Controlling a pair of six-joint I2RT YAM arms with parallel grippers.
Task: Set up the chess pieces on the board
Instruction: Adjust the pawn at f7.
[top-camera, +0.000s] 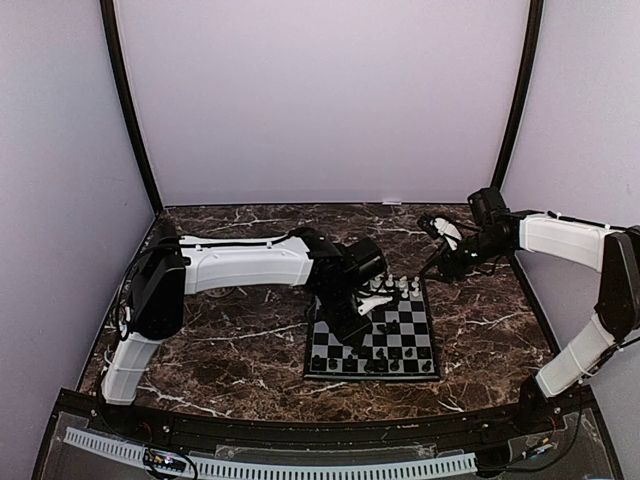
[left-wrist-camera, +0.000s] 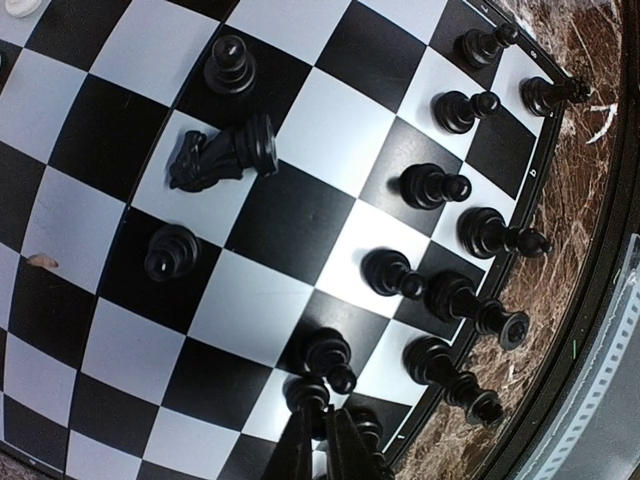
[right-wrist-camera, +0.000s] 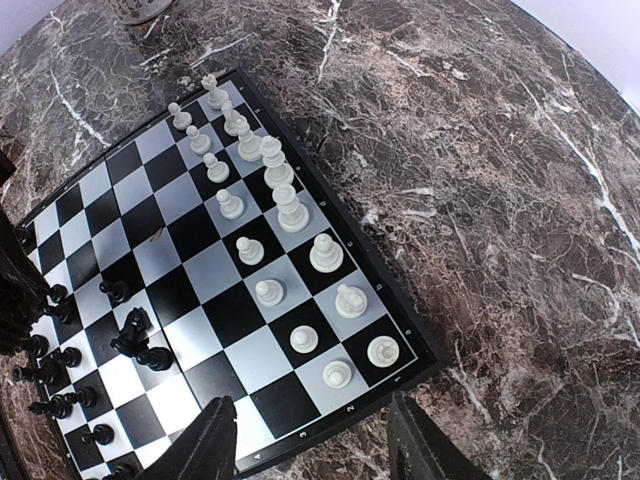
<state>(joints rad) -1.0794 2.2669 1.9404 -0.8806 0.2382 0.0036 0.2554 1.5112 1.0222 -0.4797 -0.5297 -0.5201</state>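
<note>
Black chess pieces (left-wrist-camera: 487, 232) line the board (left-wrist-camera: 270, 215) edge, one toppled.

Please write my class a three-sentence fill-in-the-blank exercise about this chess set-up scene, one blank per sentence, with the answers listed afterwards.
1. The toppled piece lying on its side is ___ in colour.
2. The white pieces stand in ___ rows along one edge of the board.
3. The right gripper is above the board's corner with its fingers ___.

Missing words: black; two; open.
</note>
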